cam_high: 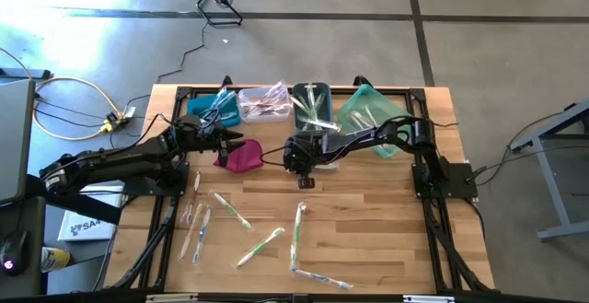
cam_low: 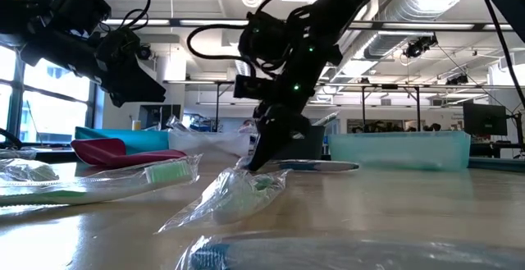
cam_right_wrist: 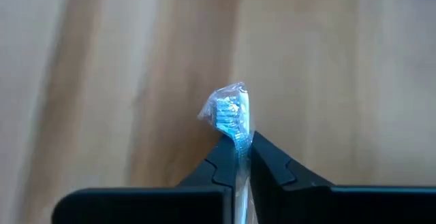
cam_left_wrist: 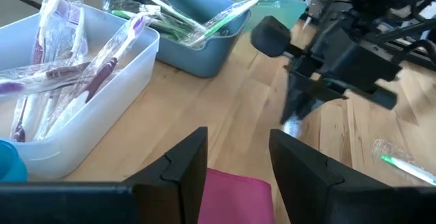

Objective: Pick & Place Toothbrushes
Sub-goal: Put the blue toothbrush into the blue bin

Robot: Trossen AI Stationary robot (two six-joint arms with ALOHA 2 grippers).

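Fig. Two-arm rig at a wooden table, seen from above, at table height and from both wrists.

Right tool: low over mid-table, fingers pressed together on a wrapped toothbrush with blue bristles; the head pokes out just past the fingertips. In the low view this tool meets the table, w/ a blue-handled brush lying just beside it, prob. the same one, though the grip itself is hidden there.

Left tool: fingers apart, nothing between them, hovering above the magenta pouch near the bins at the table's far edge.

Bins, far edge: clear bin w/ purple-handled wrapped brushes; grey bin w/ green-handled ones; teal bin and blue bin at the row's ends.

Loose wrapped toothbrushes lie scattered on the near half of the table, approx. eight, well apart from the bins; one green-bristled brush lies close to the low camera.
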